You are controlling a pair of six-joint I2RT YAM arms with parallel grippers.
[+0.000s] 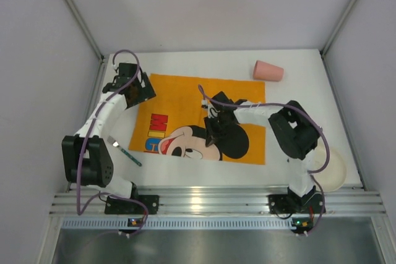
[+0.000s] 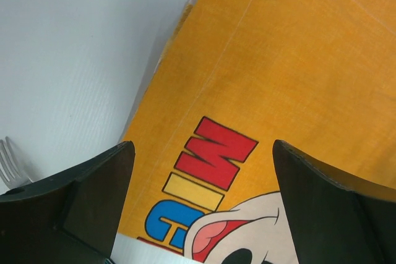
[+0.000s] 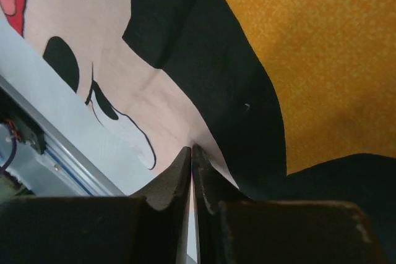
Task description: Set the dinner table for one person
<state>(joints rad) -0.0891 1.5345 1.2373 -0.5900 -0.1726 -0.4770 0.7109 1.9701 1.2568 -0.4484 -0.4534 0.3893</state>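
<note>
An orange Mickey Mouse cloth [image 1: 185, 97] lies spread on the white dinner table [image 1: 309, 91]. My right gripper [image 1: 213, 133] is down on the cloth's near middle, over the printed face. In the right wrist view its jaws [image 3: 192, 148] are shut, pinching a small raised fold of the cloth [image 3: 334, 60]. My left gripper [image 1: 133, 88] hovers over the cloth's far left corner. It stands open [image 2: 204, 146] with only the cloth [image 2: 278, 60] showing between its fingers.
A fork [image 1: 127, 153] with a teal handle lies left of the cloth; its tines [image 2: 9, 159] show in the left wrist view. A pink cup [image 1: 268, 70] lies on its side at the far right. A white plate [image 1: 333, 170] sits at the near right edge.
</note>
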